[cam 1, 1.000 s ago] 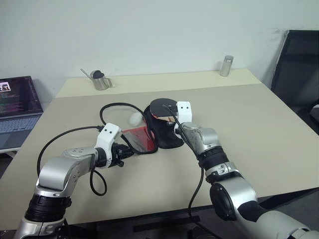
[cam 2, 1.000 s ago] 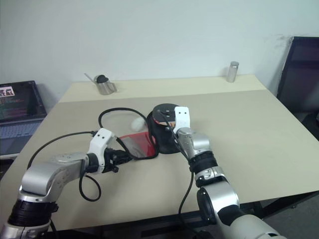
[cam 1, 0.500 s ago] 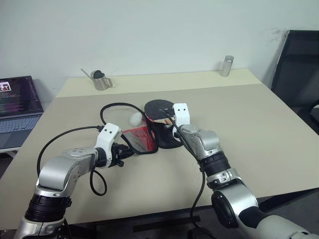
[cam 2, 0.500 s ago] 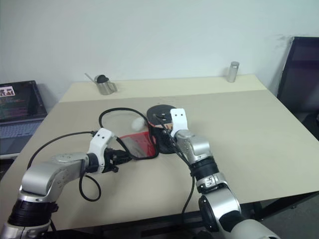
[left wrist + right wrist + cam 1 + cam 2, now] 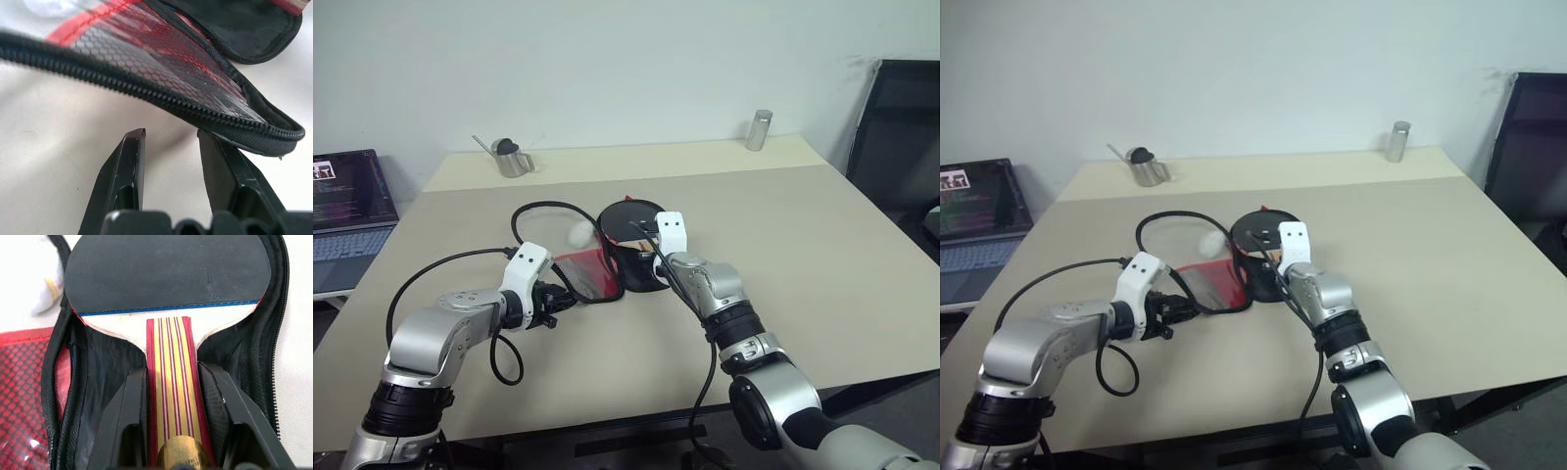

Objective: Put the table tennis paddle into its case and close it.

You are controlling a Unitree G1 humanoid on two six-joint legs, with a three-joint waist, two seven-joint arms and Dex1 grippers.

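Observation:
The table tennis paddle (image 5: 166, 271) has a black rubber blade and a red-and-wood striped handle (image 5: 173, 396). My right gripper (image 5: 173, 369) is shut on that handle, one finger on each side. It holds the blade tilted over the open black case (image 5: 646, 272) at the table's middle, inside the case's zipper rim (image 5: 276, 333). The case's red mesh flap (image 5: 583, 271) lies open to the left. My left gripper (image 5: 168, 134) sits low at that flap's zipper edge (image 5: 146, 93), open, with bare table between its fingers.
A white ball (image 5: 578, 233) lies just behind the flap, inside a loop of the case's black zipper (image 5: 543, 209). A metal cup (image 5: 512, 160) and a metal cylinder (image 5: 759, 129) stand at the table's far edge. A laptop (image 5: 347, 211) sits off to the left, a black chair (image 5: 901, 127) to the right.
My right gripper has sunk a little with the paddle, bringing the blade lower over the case. The left gripper and the flap have not moved.

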